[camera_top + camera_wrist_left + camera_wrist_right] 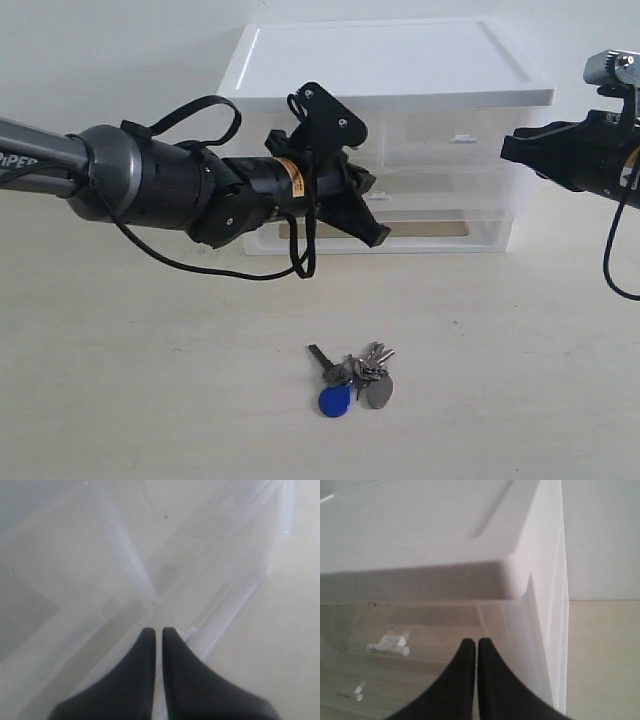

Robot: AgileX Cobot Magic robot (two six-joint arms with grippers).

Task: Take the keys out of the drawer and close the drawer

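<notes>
Keys (355,378) flat on table (150,380), nearest the camera, well clear of the cabinet (400,60); blue tag and grey tag at the near side of the bunch. Left gripper (378,236) above and beyond them, tip at the front of the drawer (450,230); fingers pressed together with only a slit between, nothing held. Drawer front about level with the cabinet front; whether fully in, cannot tell. Right gripper (508,148) by the cabinet's upper right drawer, fingers likewise together, empty.

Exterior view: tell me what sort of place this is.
Probably a robot test bench: two black robot arms over a pale tabletop, a white-topped clear plastic drawer unit, and a silver key bunch laid out.
</notes>
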